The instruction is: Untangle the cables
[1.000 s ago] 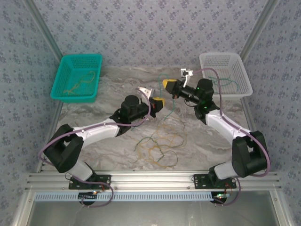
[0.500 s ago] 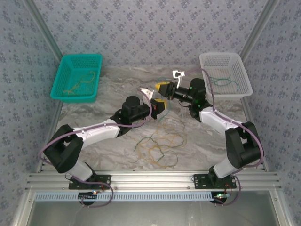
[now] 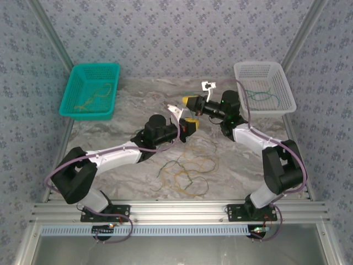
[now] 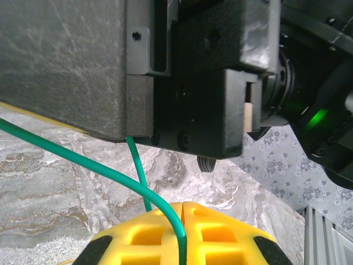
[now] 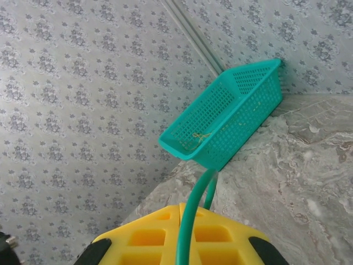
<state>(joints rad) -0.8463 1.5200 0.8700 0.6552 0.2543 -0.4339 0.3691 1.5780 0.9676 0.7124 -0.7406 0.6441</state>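
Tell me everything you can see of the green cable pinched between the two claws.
The green cable is a thin, smooth strand that looks plastic-coated, held in the air above the marble table. The left claw is shut on it, the strand bending down into the seam between the yellow fingers. One stretch rises to the right claw, also shut on it, where it seems to double into a narrow loop.

You are working in a robotics lab test cell, not a lived-in room. You are facing a marble-print tabletop (image 3: 138, 94) that is sitting inside an aluminium-profile frame (image 3: 176, 210), with flowered wallpaper panels (image 3: 176, 33) standing in as walls. A left arm (image 3: 113, 155) and a right arm (image 3: 253, 141) are reaching out from bases bolted to the near rail, and a teal basket (image 3: 95, 65) and a white basket (image 3: 259, 64) are sitting at the far corners.
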